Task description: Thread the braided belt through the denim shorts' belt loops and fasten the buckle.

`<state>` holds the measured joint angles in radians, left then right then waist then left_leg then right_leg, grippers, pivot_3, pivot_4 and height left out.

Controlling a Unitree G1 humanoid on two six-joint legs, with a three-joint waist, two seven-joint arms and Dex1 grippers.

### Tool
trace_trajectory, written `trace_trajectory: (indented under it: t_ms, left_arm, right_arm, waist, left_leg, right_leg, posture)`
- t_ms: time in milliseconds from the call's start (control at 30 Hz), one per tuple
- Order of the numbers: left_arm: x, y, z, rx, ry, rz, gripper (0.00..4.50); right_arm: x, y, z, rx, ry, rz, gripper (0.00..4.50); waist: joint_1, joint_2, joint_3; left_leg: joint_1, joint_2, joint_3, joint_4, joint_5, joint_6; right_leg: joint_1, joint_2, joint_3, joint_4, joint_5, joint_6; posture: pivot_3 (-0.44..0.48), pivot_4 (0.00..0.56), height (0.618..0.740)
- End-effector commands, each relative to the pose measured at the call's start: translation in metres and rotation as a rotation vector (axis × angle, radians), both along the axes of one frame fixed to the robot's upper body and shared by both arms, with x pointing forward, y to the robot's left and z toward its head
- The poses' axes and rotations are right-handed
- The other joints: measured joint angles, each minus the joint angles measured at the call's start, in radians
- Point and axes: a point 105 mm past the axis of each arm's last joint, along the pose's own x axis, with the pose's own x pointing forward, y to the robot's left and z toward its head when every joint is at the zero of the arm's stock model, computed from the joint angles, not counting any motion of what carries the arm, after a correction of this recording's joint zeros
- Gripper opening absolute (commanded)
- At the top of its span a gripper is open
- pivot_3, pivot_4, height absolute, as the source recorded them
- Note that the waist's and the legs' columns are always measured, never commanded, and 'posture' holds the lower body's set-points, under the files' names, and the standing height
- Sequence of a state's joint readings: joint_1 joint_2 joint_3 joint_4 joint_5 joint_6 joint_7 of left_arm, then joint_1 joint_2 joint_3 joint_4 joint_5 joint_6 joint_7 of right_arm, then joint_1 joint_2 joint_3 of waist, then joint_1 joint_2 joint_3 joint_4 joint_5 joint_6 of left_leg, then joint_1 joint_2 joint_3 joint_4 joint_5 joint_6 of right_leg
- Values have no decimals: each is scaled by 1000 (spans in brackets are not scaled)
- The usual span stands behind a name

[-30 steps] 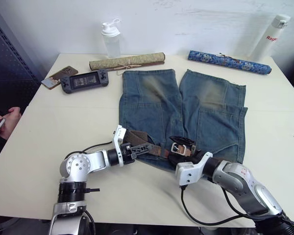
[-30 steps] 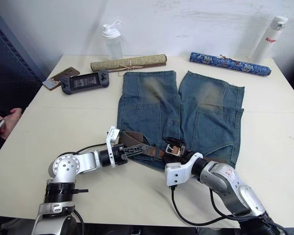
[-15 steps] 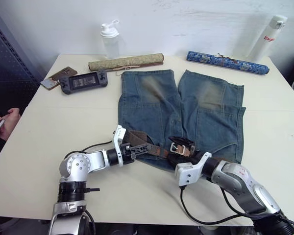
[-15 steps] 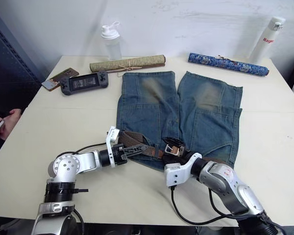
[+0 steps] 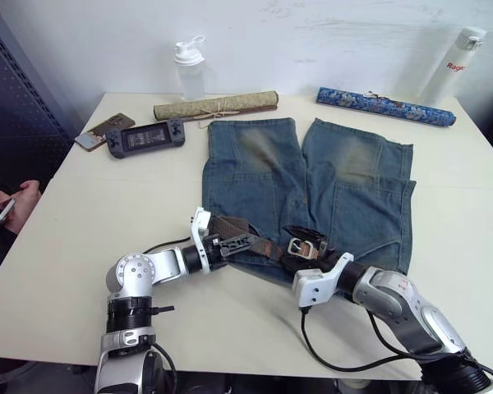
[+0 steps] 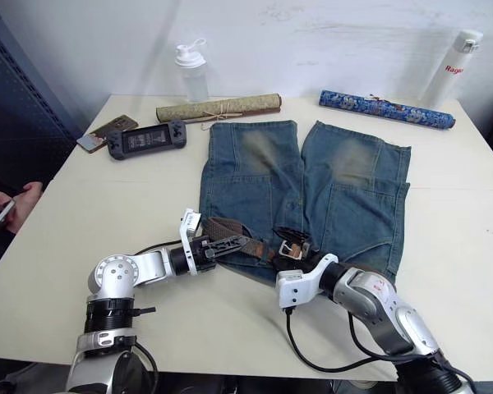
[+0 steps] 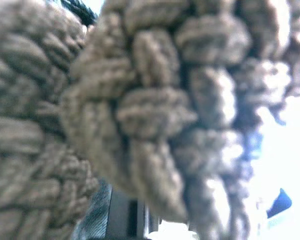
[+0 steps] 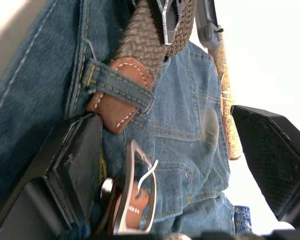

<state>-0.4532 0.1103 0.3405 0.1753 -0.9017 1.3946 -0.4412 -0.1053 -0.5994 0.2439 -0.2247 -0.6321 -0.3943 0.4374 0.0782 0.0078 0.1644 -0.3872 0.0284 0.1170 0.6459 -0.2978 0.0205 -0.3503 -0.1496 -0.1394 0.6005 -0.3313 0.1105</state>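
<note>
- Your left gripper is clamping the braided belt at the waistband's left end — the weave is pressing right up against its wrist camera.
- Your right gripper is sitting with its fingers spread wide and empty, straddling the buckle.
- The belt's tan tip is lying under one of the belt loops, just beside that buckle.
- The denim shorts are lying flat on the table, legs pointing away from you.

Probably a lab or office, bare white wall, plain pale table
</note>
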Motion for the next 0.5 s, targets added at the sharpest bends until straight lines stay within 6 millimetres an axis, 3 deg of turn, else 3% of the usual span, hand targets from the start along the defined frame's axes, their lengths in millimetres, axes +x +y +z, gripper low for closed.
trace_trajectory:
  t_ms: [33,233,500]
  left_arm:
    - [-38,-27,-36,-70,262,-174,0]
    - [-48,-33,-46,0,285,-225,0]
    - [-35,-38,-69,171,260,-169,0]
  right_arm:
    - [-7,13,-2,12,-3,55,4390]
    - [-9,10,6,27,-28,51,4390]
    - [-17,5,11,25,-26,52,4390]
  waist:
    - [-1,2,-1]
    - [-1,2,-1]
    - [7,3,-2]
  left_leg:
    - [-1,0,0,0,0,1]
    - [-2,-1,0,0,-5,2]
    - [0,-5,-4,0,-5,2]
  right_leg:
    - [0,0,0,-1,0,0]
    - [8,2,-1,-8,-1,2]
    - [9,0,1,-14,2,9]
  posture:
    - [0,150,717]
    - [0,150,717]
    - [0,150,717]
